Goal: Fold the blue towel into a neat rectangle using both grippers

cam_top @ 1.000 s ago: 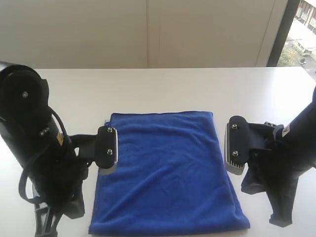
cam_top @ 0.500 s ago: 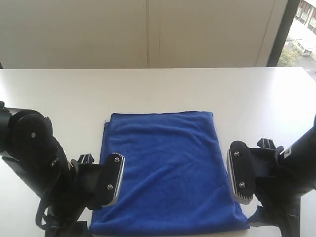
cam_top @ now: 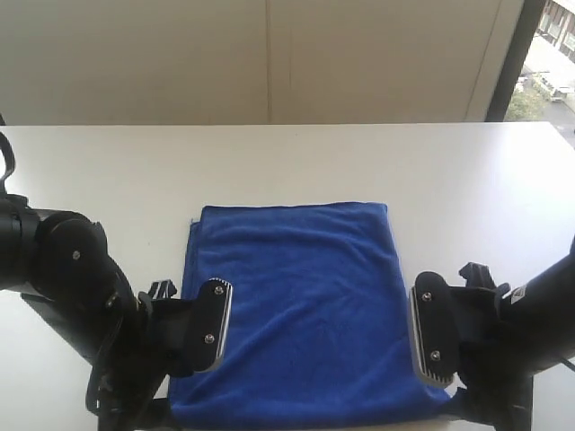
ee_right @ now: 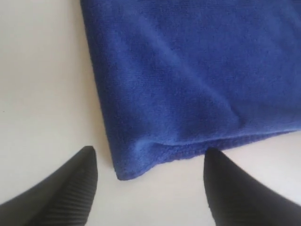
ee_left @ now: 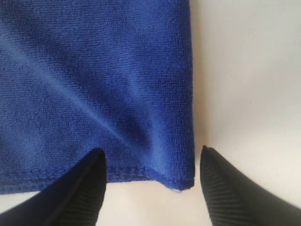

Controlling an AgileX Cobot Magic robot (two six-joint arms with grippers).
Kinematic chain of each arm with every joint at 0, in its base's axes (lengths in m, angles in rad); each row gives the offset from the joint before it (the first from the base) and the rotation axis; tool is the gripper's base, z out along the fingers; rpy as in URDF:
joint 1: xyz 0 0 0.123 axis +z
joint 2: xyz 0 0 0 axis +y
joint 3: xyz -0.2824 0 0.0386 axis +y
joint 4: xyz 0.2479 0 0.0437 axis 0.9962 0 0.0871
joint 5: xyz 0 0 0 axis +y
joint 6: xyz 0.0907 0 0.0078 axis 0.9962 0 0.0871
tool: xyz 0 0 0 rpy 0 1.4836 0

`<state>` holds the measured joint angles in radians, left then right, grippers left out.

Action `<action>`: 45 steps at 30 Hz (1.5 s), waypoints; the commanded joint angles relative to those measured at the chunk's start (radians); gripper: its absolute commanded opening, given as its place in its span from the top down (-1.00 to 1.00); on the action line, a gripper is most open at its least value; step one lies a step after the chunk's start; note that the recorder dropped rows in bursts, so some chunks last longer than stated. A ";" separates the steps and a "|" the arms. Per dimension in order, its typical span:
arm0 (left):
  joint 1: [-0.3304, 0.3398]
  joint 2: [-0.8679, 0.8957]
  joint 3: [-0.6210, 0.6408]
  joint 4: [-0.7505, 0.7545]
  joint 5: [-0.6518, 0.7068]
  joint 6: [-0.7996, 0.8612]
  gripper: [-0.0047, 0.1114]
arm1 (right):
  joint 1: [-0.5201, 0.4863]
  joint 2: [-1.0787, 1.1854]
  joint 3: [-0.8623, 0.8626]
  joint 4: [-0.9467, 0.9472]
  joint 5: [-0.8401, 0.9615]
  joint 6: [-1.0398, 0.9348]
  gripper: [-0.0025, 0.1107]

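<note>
The blue towel lies flat on the white desk as a folded rectangle, unmoved since a second ago. Both arms have drawn back from its side edges to its near corners. The left pincer stands wide open with a hemmed corner between its fingers, gripping nothing. The right pincer is equally spread around the other near corner, also empty. Whether any fingertip brushes the cloth is hard to tell.
</note>
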<state>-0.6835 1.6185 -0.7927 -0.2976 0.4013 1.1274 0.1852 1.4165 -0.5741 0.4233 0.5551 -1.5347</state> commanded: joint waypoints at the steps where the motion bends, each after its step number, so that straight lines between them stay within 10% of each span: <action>1: -0.005 -0.002 0.005 -0.016 0.011 0.003 -0.17 | 0.026 0.033 0.006 0.020 -0.029 -0.039 -0.11; 19: -0.005 0.077 0.005 -0.016 0.002 0.003 -0.15 | 0.029 0.149 0.006 0.008 -0.066 -0.039 0.00; 34: -0.005 0.079 0.005 -0.010 0.146 0.003 0.92 | 0.036 0.113 0.006 0.013 0.070 -0.031 0.95; 45: -0.005 0.011 -0.044 0.025 0.403 -0.031 0.92 | 0.053 -0.067 0.000 0.019 0.168 0.106 0.96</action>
<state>-0.6851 1.6683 -0.8169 -0.2878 0.7392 1.1241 0.2305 1.3966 -0.5718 0.4459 0.7238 -1.4672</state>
